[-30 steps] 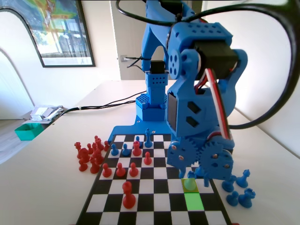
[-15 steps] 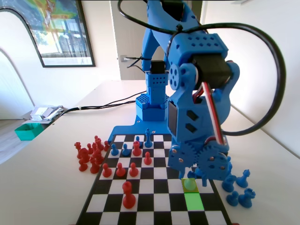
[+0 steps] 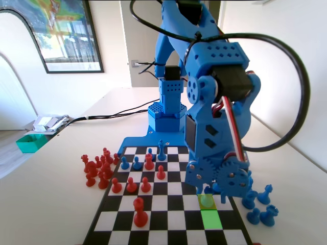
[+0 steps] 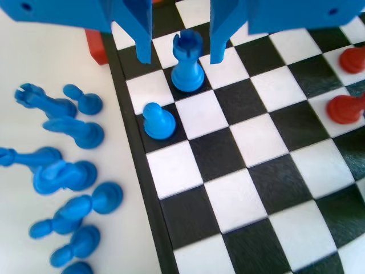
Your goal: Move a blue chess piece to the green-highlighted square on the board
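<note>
In the wrist view my gripper (image 4: 180,56) is open, one jaw on each side of a blue crowned piece (image 4: 187,64), with gaps between them. A small blue pawn (image 4: 158,121) stands one square away diagonally, in the board's (image 4: 256,171) edge column, outside the jaws. In the fixed view the gripper (image 3: 207,192) hangs low over a pale-green-tinted piece (image 3: 206,200) on a yellow-olive square. The green-highlighted square (image 3: 211,219) lies bare, one row nearer this camera. Another blue piece (image 3: 225,196) stands just right of the tinted one on the board (image 3: 168,201).
Several loose blue pieces (image 3: 258,204) lie off the board's right edge in the fixed view, seen at the left (image 4: 63,171) in the wrist view. Red pieces (image 3: 97,168) cluster off the left edge. A tall red piece (image 3: 139,212) and others stand on the board.
The arm's upper part has shifted slightly left and back in the fixed view. The gripper stays low over the same tinted piece, and no piece has moved.
</note>
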